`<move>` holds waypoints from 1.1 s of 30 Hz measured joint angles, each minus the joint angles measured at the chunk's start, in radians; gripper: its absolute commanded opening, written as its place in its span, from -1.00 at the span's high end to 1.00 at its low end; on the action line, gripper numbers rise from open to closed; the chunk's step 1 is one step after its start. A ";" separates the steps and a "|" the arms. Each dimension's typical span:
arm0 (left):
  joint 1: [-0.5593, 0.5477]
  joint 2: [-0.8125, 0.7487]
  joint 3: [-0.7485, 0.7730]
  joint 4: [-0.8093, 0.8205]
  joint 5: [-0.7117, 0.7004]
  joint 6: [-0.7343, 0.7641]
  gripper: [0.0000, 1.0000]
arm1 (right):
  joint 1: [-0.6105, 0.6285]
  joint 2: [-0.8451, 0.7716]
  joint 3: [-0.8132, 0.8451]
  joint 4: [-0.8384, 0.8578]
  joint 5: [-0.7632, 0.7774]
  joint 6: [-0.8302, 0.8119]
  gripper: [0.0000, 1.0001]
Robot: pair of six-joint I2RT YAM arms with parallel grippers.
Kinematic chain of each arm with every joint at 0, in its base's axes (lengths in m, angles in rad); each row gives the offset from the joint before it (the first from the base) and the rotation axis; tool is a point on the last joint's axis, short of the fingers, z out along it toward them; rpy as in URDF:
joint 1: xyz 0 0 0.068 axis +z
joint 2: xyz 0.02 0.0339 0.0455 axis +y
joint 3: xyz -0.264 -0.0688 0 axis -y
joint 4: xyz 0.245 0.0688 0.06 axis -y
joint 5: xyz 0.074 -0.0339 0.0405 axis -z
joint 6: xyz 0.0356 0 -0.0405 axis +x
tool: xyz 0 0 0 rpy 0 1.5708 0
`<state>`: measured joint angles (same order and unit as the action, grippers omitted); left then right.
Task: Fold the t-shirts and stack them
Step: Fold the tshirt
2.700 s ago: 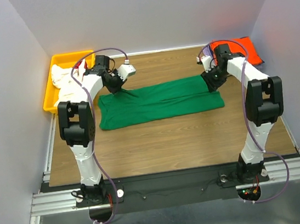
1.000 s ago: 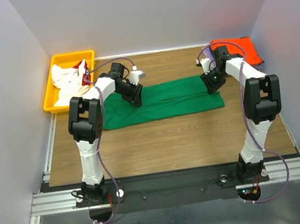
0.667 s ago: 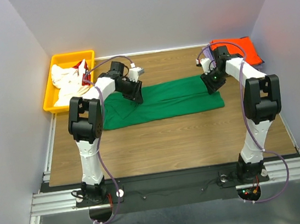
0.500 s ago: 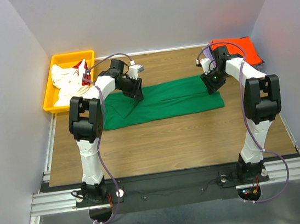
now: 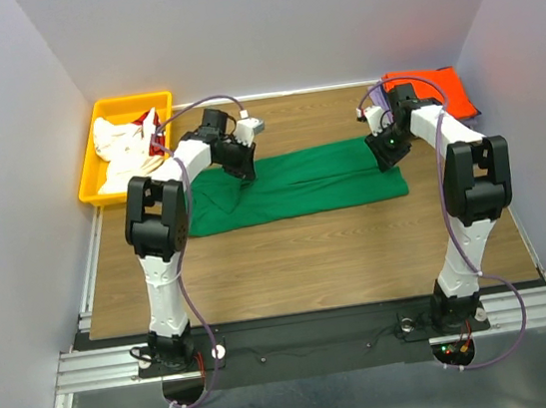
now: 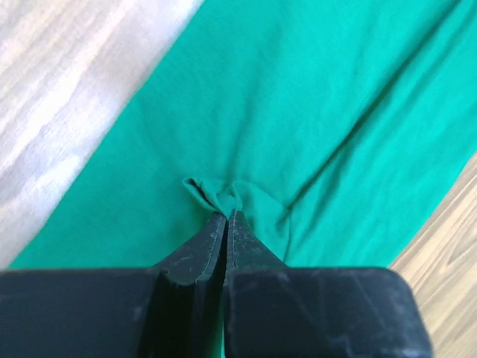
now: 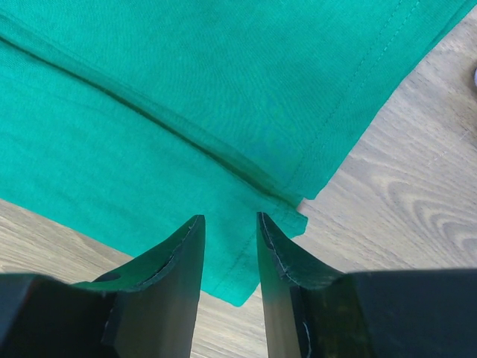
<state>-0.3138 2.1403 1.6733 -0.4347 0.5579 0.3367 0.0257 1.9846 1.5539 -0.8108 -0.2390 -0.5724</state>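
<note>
Only the wrist views tell the claws: left gripper pinches a pucker of green shirt; right gripper stands spread over its corner. Overhead: wooden table, grey walls.

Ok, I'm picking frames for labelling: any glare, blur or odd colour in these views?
Top external view: even, soft light; faint orange tint on the wall above the orange shirt. Left wrist view: the table at upper left is washed out, the green shirt slightly soft. Right wrist view: crisp, stitching readable.
</note>
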 measured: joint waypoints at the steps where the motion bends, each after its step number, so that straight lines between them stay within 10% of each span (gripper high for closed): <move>1: -0.005 -0.024 -0.034 0.010 -0.012 0.026 0.84 | 0.000 0.000 0.000 0.001 0.000 0.000 0.21; 18: -0.143 -0.161 -0.219 0.127 -0.103 0.161 -0.31 | 0.000 0.000 -0.014 0.001 -0.005 0.001 0.22; 33: -0.009 -0.536 -0.375 0.059 -0.160 0.267 0.20 | 0.000 0.000 -0.014 0.002 -0.024 0.004 0.22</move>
<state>-0.3229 1.6039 1.2980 -0.3759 0.3977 0.6033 0.0257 1.9842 1.5398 -0.8093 -0.2630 -0.5682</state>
